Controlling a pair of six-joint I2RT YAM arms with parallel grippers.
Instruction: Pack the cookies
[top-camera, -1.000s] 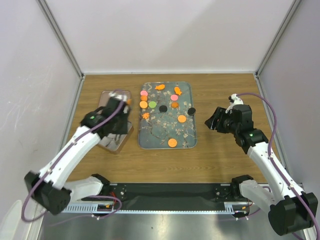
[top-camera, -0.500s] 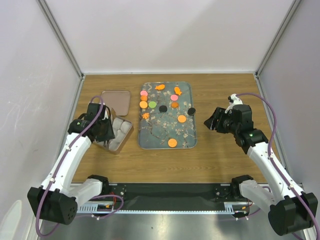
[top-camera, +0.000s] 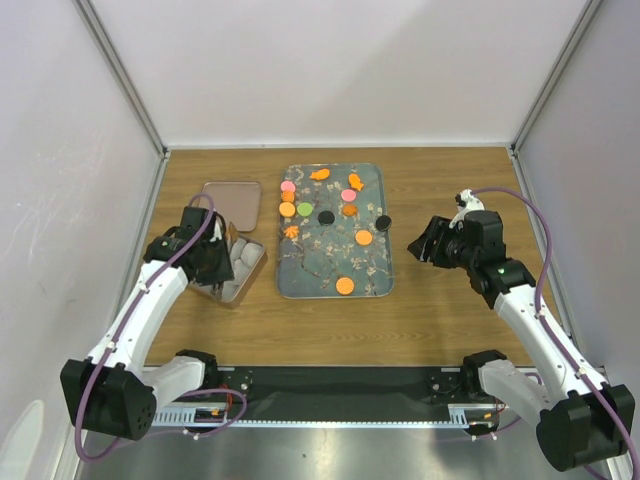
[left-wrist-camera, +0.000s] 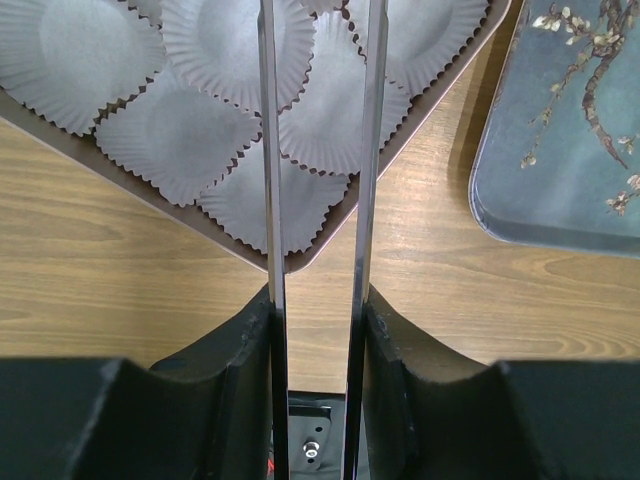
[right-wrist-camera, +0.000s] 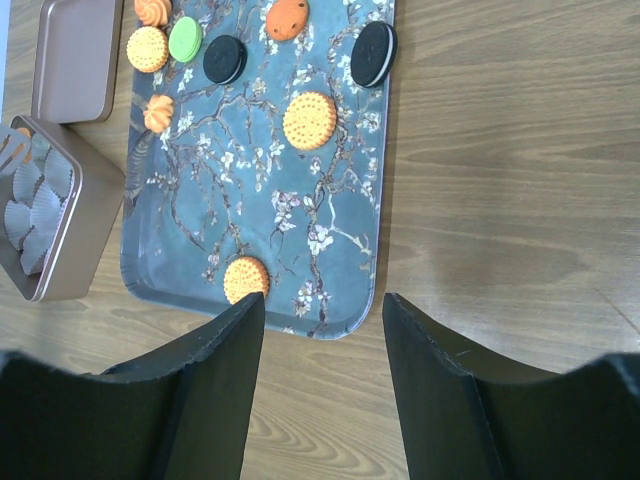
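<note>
Several cookies lie on the blue floral tray (top-camera: 335, 230): orange rounds (top-camera: 345, 285) (right-wrist-camera: 310, 120), a green one (top-camera: 305, 208), pink ones (top-camera: 288, 186) and black ones (top-camera: 326, 216) (right-wrist-camera: 373, 54). My left gripper (top-camera: 212, 260) (left-wrist-camera: 318, 300) is shut on thin metal tongs (left-wrist-camera: 270, 150). Their blades reach over the open tin (top-camera: 255, 268) (left-wrist-camera: 420, 110), which is lined with empty paper cups (left-wrist-camera: 210, 40); the blade tips are out of view. My right gripper (top-camera: 420, 241) (right-wrist-camera: 322, 305) hangs open and empty above the table, beside the tray's near right corner.
The tin's brownish lid (top-camera: 232, 204) (right-wrist-camera: 75, 60) lies flat behind the tin, left of the tray. Bare wooden table (top-camera: 450, 310) runs to the right of the tray. White walls enclose the back and both sides.
My left arm has drawn back from above the lid and come lower over the tin's left side, uncovering the lid. The right arm has not moved.
</note>
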